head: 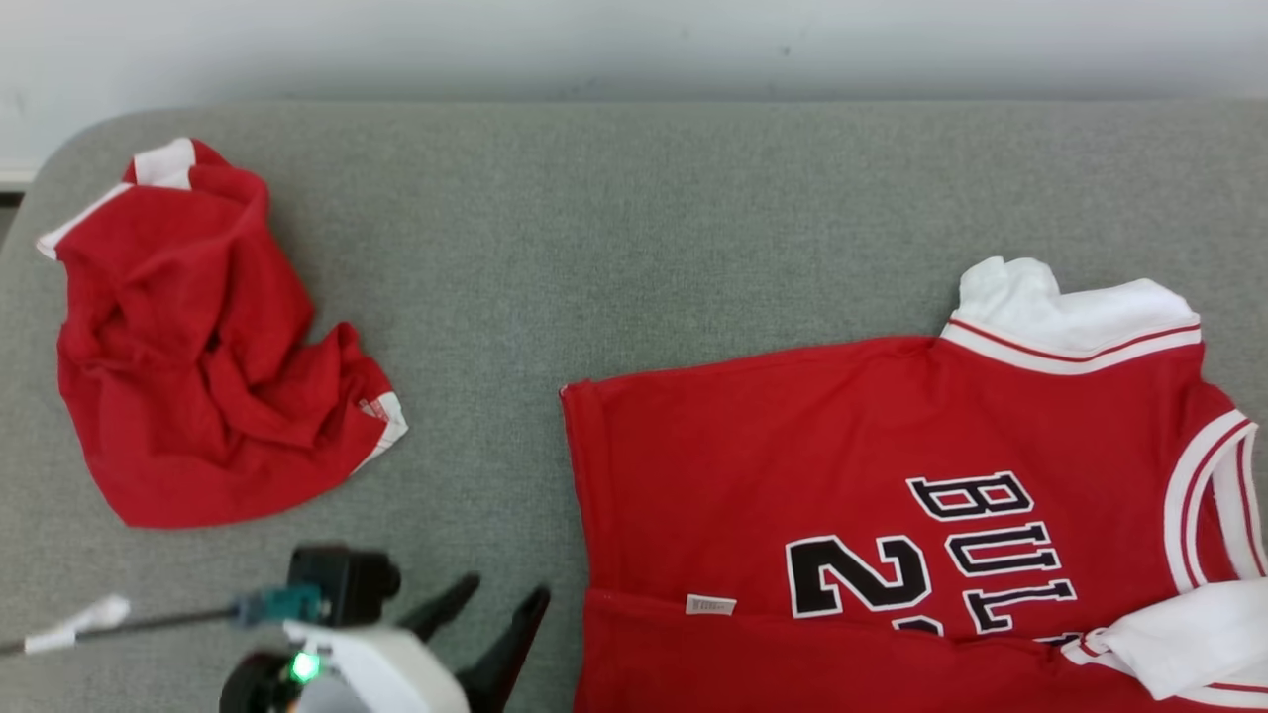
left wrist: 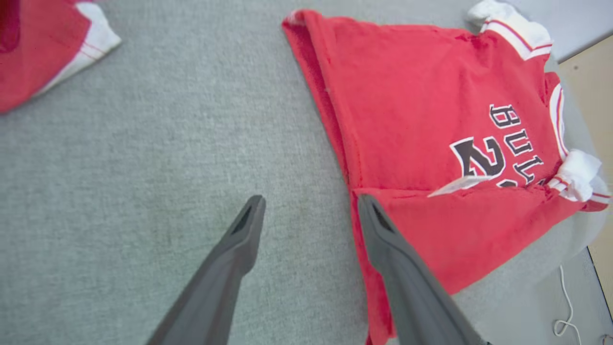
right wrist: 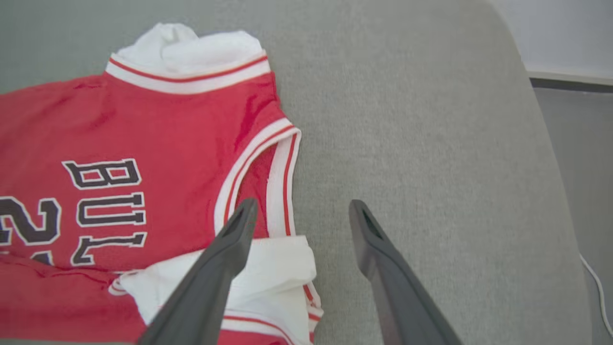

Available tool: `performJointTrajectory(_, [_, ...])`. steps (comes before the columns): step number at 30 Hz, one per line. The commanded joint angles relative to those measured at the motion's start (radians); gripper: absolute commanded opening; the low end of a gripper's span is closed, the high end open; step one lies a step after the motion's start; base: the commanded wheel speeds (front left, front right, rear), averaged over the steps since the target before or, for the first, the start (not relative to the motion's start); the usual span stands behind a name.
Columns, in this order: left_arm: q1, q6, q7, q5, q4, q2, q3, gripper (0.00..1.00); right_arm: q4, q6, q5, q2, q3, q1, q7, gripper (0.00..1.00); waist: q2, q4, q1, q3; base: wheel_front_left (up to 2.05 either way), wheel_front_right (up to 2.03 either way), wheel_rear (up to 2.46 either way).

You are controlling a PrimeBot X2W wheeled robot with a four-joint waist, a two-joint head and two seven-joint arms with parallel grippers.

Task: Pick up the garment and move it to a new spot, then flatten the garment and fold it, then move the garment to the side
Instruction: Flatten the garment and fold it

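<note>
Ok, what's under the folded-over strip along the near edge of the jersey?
The jersey itself: the fold cuts off the black number and lettering partway. Their lower parts are hidden, as is the grey cushion beneath.

I've got a crumpled red cloth [head: 198, 347] with white trim bunched in the upper left of the head view. It's lying on the grey fabric surface [head: 634, 218], and its white-edged corner pokes into the top left of the left wrist view. That surface rounds off at its upper left corner, with a pale wall [head: 634, 40] across the top. Lower right in the left wrist view, a thin white cable [left wrist: 566, 306] curls on the floor, and a beige area [left wrist: 596, 96] runs up the right edge.
</note>
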Motion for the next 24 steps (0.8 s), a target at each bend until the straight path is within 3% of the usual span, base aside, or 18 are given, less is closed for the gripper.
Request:
performJointTrajectory(1, [-0.041, -0.004, 0.01, 0.005, -0.01, -0.005, 0.001, 1.0, -0.011, -0.002, -0.006, -0.015, -0.006, -0.056, 0.005, 1.0, 0.0, 0.009, 0.0, 0.03, 0.0, 0.0, 0.0])
performJointTrajectory(5, [-0.214, -0.018, 0.046, 0.021, 0.037, -0.045, -0.01, 1.0, 0.006, -0.002, -0.061, -0.007, 0.069, -0.297, 0.045, 1.0, 0.0, 0.034, 0.0, 0.102, 0.0, 0.0, 0.0])
performJointTrajectory(12, [-0.479, -0.052, 0.061, 0.082, 0.282, -0.142, -0.074, 1.0, 0.226, -0.002, -0.262, 0.069, 0.257, -0.699, 0.111, 1.0, 0.0, 0.086, 0.0, 0.196, 0.0, 0.0, 0.0])
performJointTrajectory(18, [-0.552, -0.089, 0.03, 0.087, 0.443, -0.209, -0.12, 1.0, 0.406, -0.002, -0.303, 0.062, 0.352, -0.789, 0.156, 1.0, 0.0, 0.116, 0.0, 0.199, 0.0, 0.0, 0.0])
performJointTrajectory(24, [-0.595, -0.115, 0.009, 0.09, 0.506, -0.234, -0.138, 1.0, 0.429, -0.002, -0.249, 0.031, 0.421, -0.753, 0.211, 1.0, 0.0, 0.105, 0.0, 0.187, 0.0, 0.0, 0.0])
